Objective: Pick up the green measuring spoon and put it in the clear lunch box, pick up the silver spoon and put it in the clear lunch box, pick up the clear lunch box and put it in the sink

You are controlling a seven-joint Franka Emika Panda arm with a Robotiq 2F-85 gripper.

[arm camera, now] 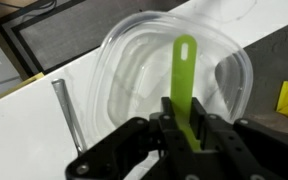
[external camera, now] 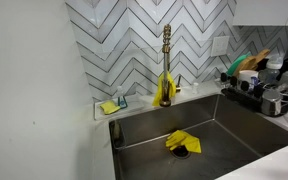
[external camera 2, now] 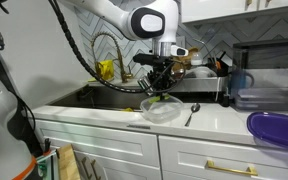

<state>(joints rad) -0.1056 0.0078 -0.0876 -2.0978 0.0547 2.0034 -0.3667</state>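
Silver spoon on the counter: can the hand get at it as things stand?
Probably not yet: the hand is shut on the green measuring spoon over the clear lunch box. The silver spoon lies uncovered beside it, so access looks free.

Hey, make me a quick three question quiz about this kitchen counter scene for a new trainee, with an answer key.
1. True or false: the gripper is shut on the green measuring spoon above the clear lunch box.
2. Where is the silver spoon? A: inside the box. B: on the counter beside the box. C: in the gripper.
3. Fill in: the yellow cloth lies in the ___.
Key: 1 true; 2 B; 3 sink.
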